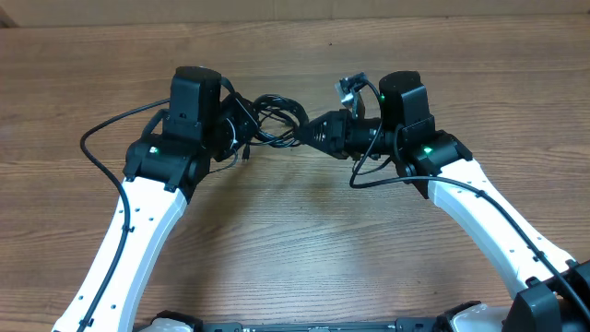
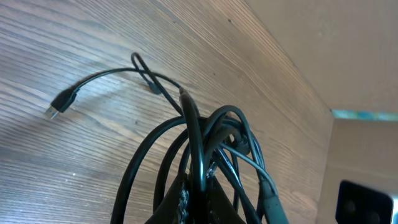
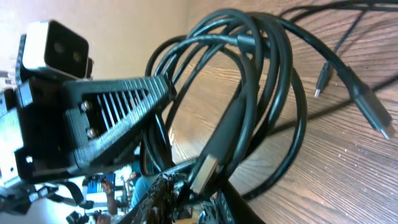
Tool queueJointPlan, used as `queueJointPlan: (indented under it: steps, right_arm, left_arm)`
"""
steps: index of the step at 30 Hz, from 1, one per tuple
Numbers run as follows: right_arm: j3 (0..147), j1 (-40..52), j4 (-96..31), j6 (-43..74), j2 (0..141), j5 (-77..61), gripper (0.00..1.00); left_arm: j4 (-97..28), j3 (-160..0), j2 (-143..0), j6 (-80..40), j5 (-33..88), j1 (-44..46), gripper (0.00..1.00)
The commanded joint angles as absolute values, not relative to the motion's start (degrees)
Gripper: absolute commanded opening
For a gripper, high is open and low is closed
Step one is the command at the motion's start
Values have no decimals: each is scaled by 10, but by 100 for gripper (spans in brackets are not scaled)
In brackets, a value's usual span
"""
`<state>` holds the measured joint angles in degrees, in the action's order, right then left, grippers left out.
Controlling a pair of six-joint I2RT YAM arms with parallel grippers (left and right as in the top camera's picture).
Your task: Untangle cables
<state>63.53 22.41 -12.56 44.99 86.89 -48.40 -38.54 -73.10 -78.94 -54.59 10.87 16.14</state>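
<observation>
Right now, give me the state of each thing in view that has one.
cables, tangled in one looped bundle, not yet separated
left gripper, jaws shut on the cables
right gripper, jaws part open around a cable strand beside a plug
loose plug end, hanging free in the air

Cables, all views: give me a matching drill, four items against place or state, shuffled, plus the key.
Items
1. cable bundle
2. left fingers
3. right fingers
4. loose plug

Place or state
A. on the end of a strand trailing out from the coil
B. clamped shut on the coil
C. looped between the two arms
D. close by a silver flat plug

Pairs: 1-C, 2-B, 3-D, 4-A
</observation>
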Motion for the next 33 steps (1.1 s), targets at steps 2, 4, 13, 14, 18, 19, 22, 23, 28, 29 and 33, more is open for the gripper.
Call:
queueJointPlan:
  steps: [2,4,13,14,18,19,22,23,28,29,33]
  right_arm:
    - [641,222,-123,484,862,-470,21]
    - [641,222,-133,484,862,-470,21]
    - [641,222,-210,424,862,-440,31]
    - [641,219,-220,392,862,-425,31]
    - [641,198,-259,369,852,-400,38]
    - [641,189,-269,361,846,-398,40]
    - [641,162,-299,350,821,-387,45]
    - [641,155,-306,344,813,-386,47]
    - [641,144,-324,340,779,-387,65]
    - [641,147,-325,340,779,-390,85]
    - [641,163,-328,340,783,-393,96]
  left_arm:
    - [-383,-736,-794,-512,124,170,5]
    - [-384,-736,-795,-512,120,170,4]
    - [-389,-736,-795,-512,114,170,4]
    - [-393,-736,-795,-512,114,170,5]
    - [-398,-736,-795,-505,114,169,4]
    - [-398,-736,-795,-499,114,169,5]
    - [-399,-736,-795,-492,114,169,4]
    - [-399,-736,-795,-492,114,169,4]
    - [-397,-736,-795,-460,115,169,5]
    - [-398,-736,-795,-455,115,170,4]
    - [-396,-736,-795,-429,117,170,4]
